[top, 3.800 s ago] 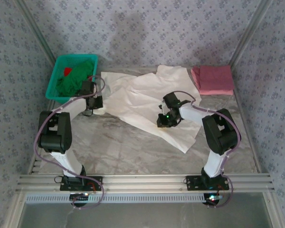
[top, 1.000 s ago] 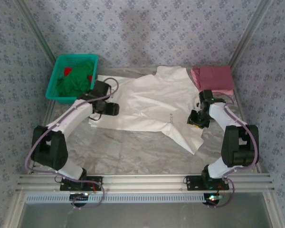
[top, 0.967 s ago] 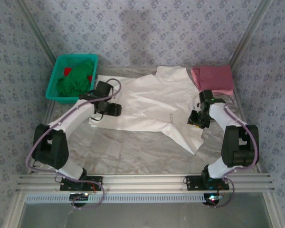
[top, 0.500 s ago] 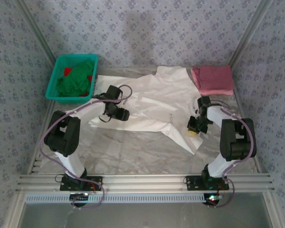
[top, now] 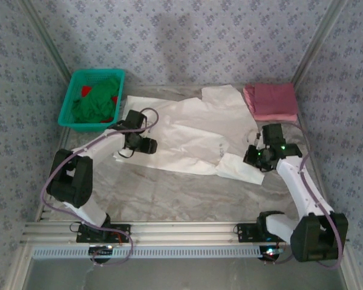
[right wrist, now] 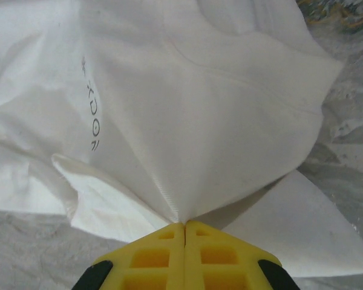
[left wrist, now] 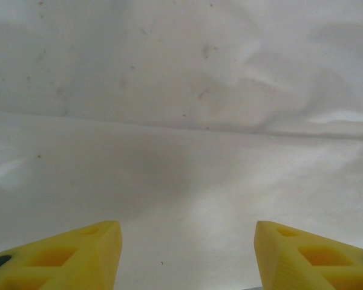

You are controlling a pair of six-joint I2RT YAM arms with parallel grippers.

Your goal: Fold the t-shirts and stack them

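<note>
- Right now my right gripper has its yellow fingers pressed flat together on a pinch of the cream-white soft cloth t-shirt. The fabric fans out from the nip in tight pleats.
- My left gripper stands with its yellow fingers apart, low over a smooth part of the same shirt, with nothing between them. Whether the tips touch the cloth I cannot tell.
- The cream-white t-shirt lies spread across the middle of the grey marbled tabletop, with its small grey chest lettering facing up. One flap is doubled over near my right pinch.
- I judge the step in hand to be drawing the front right part back and outward to straighten it. I should lift only enough to clear the table, then carry the pinch toward the back right, away from the shirt's centre, so the cloth straightens instead of dragging.
- My left fingers should hold the far side down so the body does not slide after the pull.
- The pinch is a single small point, so the cloth may slip or the edge may come out pointed. I should move slowly and lay it flat before letting go.
- The dusty pink folded cloth t-shirt sits at the far right, just beside the cream one, and my right arm should stay clear of it.
- The teal plastic mesh basket at the far left has no part in this.
</note>
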